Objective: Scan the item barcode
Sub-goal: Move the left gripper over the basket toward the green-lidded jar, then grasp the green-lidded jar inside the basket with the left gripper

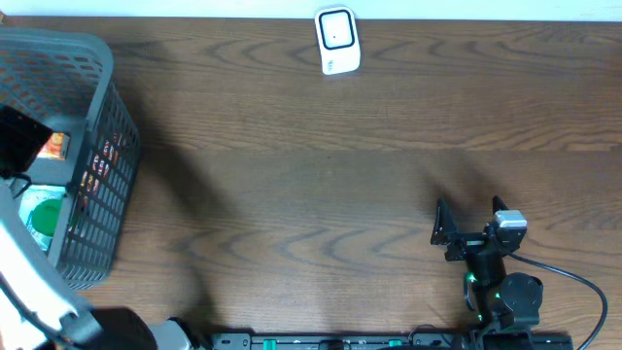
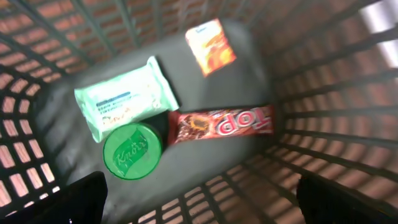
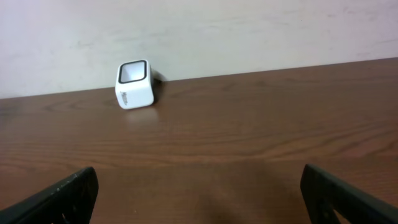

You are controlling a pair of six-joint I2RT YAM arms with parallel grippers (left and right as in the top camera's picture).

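Note:
A grey mesh basket (image 1: 97, 126) stands at the table's left edge. Inside it lie a red "Top" bar (image 2: 221, 124), a green round lid (image 2: 132, 151), a pale green wipes pack (image 2: 126, 96) and an orange packet (image 2: 211, 46). My left gripper (image 2: 205, 202) hangs open above the basket floor, holding nothing, its fingers clear of the items. The white barcode scanner (image 1: 337, 41) stands at the far middle edge, also seen in the right wrist view (image 3: 135, 84). My right gripper (image 1: 469, 214) rests open and empty near the front right, facing the scanner.
The basket's walls (image 2: 323, 93) rise around the left gripper on all sides. A black cable (image 1: 573, 282) loops beside the right arm's base. Bare wood table (image 1: 292, 194) lies between basket, scanner and right arm.

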